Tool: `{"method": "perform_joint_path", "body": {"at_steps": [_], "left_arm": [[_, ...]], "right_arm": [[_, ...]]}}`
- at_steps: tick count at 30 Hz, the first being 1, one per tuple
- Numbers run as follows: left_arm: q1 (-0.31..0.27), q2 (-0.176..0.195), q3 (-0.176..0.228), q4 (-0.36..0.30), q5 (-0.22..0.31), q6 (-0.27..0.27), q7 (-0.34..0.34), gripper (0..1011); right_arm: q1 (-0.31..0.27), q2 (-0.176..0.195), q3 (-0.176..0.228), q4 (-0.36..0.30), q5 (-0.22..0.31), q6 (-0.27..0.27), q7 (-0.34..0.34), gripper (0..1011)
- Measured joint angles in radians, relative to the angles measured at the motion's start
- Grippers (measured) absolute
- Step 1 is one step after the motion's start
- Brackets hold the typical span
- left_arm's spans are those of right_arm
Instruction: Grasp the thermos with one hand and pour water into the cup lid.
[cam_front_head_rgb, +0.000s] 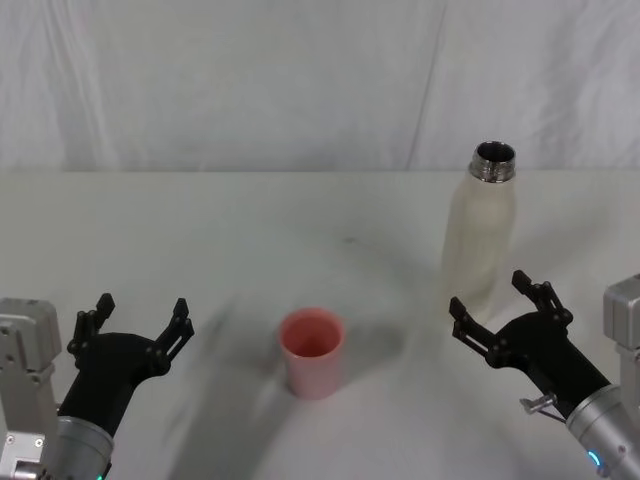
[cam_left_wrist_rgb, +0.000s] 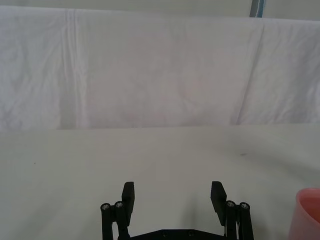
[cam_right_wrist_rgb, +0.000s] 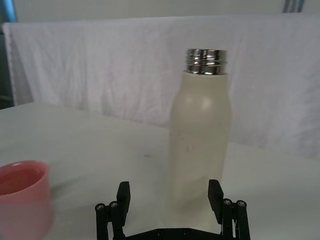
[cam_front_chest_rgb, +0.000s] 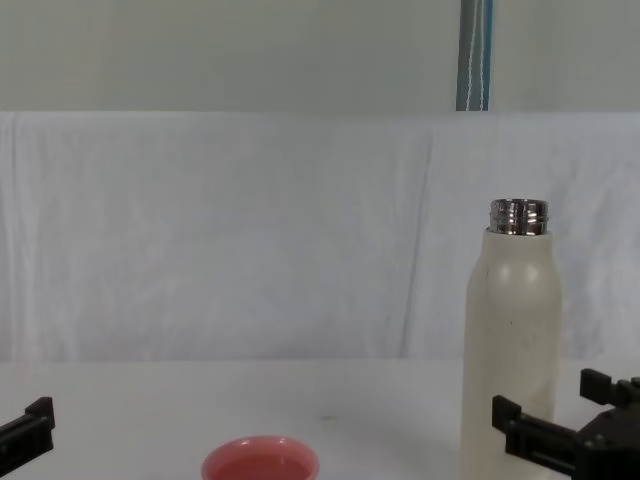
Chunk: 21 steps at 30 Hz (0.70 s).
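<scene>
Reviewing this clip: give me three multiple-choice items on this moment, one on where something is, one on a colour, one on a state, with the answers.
1. Where does the thermos stand relative to the cup lid?
A. Farther back, toward the robot's right
B. Nearer, toward the robot's left
C. Inside it

2. What colour is the cup lid?
A. Blue
B. Pink
C. Green

3. What is the state of the right claw?
A. Shut on the thermos
B. Shut on the cup lid
C. Open, just short of the thermos

Answers: 1 A, the head view shows the thermos behind and right of the lid. 2 B, pink in every view. 3 C, the right wrist view shows spread fingers in front of the thermos; the left claw is open too, left of the lid.
</scene>
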Motion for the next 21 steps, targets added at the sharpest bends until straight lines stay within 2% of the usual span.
{"method": "perform_joint_path", "body": {"at_steps": [21], "left_arm": [[0.000, 0.000, 0.000, 0.000, 0.000, 0.000, 0.000, 1001]], "right_arm": [[0.016, 0.042, -0.031, 0.037, 0.092, -0.009, 0.079, 1003]]}}
